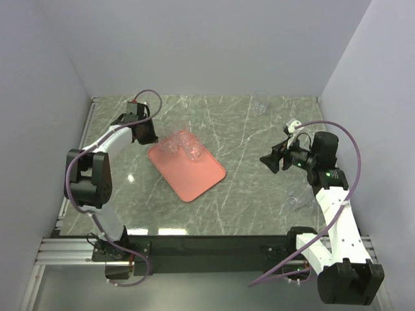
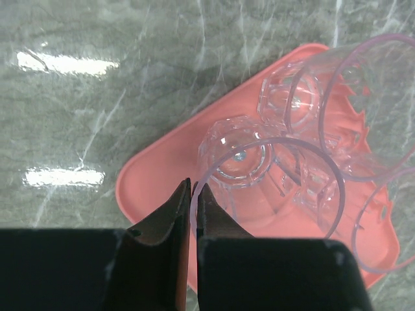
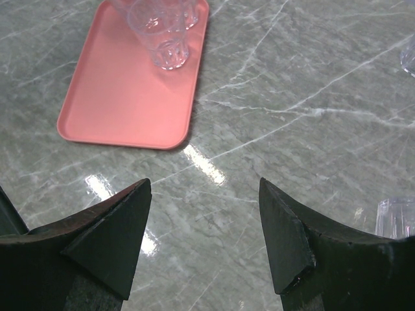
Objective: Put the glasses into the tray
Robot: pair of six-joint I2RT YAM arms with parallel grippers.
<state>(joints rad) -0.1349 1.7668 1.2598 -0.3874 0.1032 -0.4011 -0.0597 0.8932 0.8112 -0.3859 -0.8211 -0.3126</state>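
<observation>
The glasses (image 1: 183, 146) are bunched at the tray's 11 o'clock corner, at least three of them packed close together. The tray (image 1: 194, 178) itself lies angled at the middle of the table (image 1: 246, 194), most of its pink floor bare towards 5 o'clock.

One of these glasses stands in the left gripper (image 2: 193, 207). The fingers are pinched shut on its thin wall, one inside the rim and one outside. It stands right in that crowded corner, its rim overlapping its own faceted base (image 2: 237, 152) below in the wrist view.

Here's the danger as I judge it. That's a narrow pinch on slick clear plastic or glass, so the cup could tilt or slip. Nudged where it is, it may clip a neighbour and topple it. Or it tips onto the low rim and rolls off at 11 o'clock. On release, the inside finger could drag the cup sideways.

Out at 3 o'clock the right gripper (image 3: 204, 183) holds nothing, fingers spread wide. A stray glass (image 3: 395, 217) stands just beside it at 4 o'clock, and a careless swing could knock it. Another glass (image 1: 259, 107) sits far off at 1 o'clock, near the back wall. Both are hard to see.
</observation>
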